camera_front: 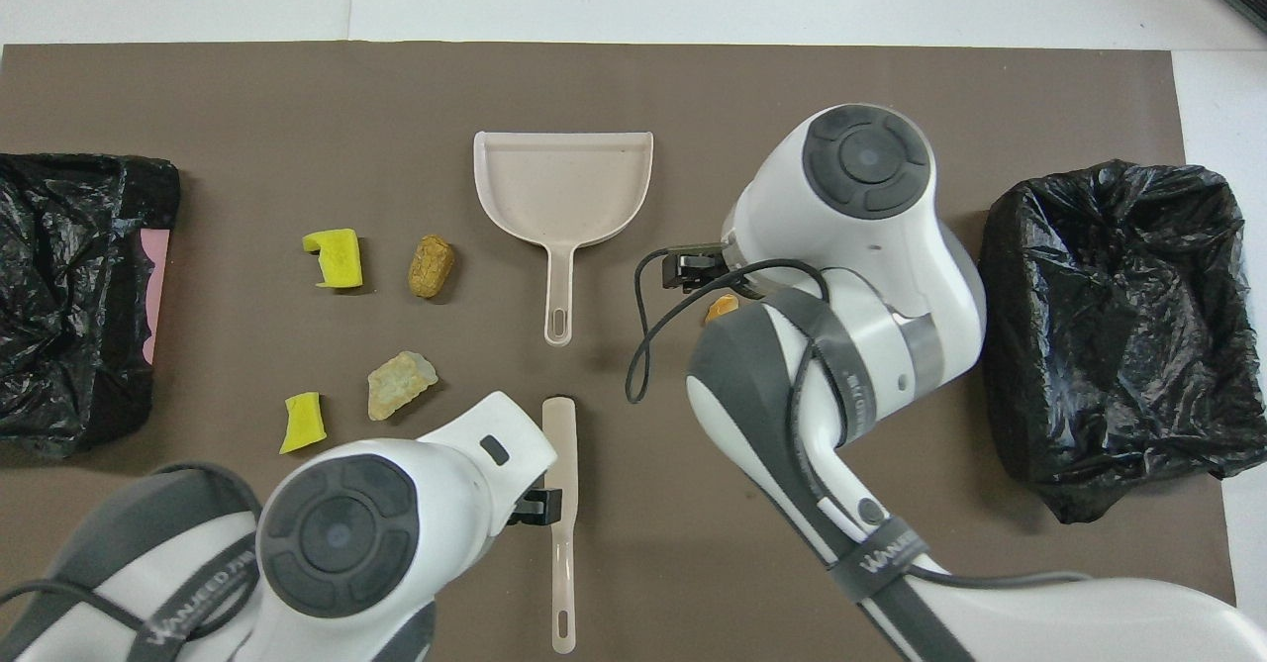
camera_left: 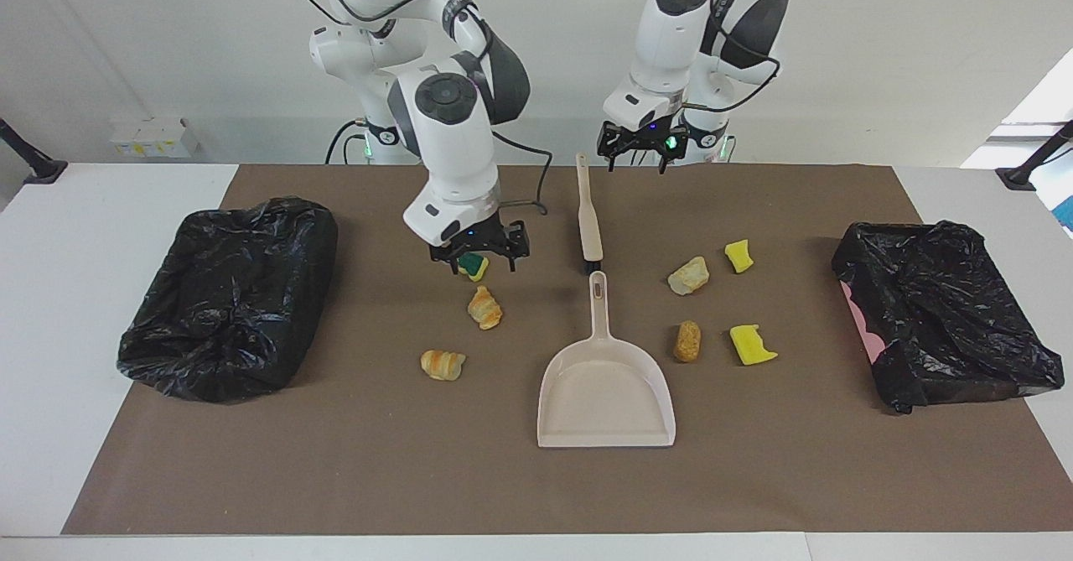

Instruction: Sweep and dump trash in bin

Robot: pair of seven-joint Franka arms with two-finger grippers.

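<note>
1. Brush [camera_left: 589, 224] flat on the brown mat [camera_left: 352, 469], long axis running straight toward and away from the robots, handle tip nearest them, bristles just short of the dustpan [camera_left: 605, 393] handle.
2. Left gripper [camera_left: 639, 152] high beside that handle tip, offset toward the left arm's end of the table; fingers spread, not yet touching the handle. The nearer arm for the brush by far.
3. Judged next: a short sideways shift and a descent to straddle the handle across its narrow width.
4. Right gripper [camera_left: 474, 252] hanging high between the dustpan and the croissants, fingers spread wide, holding nothing.
5. Trash unswept: sponge and two croissants [camera_left: 484, 307] toward the right arm's end of the dustpan, four bits [camera_left: 689, 276] toward the left arm's end, well apart from both black-lined bins [camera_left: 230, 293].
</note>
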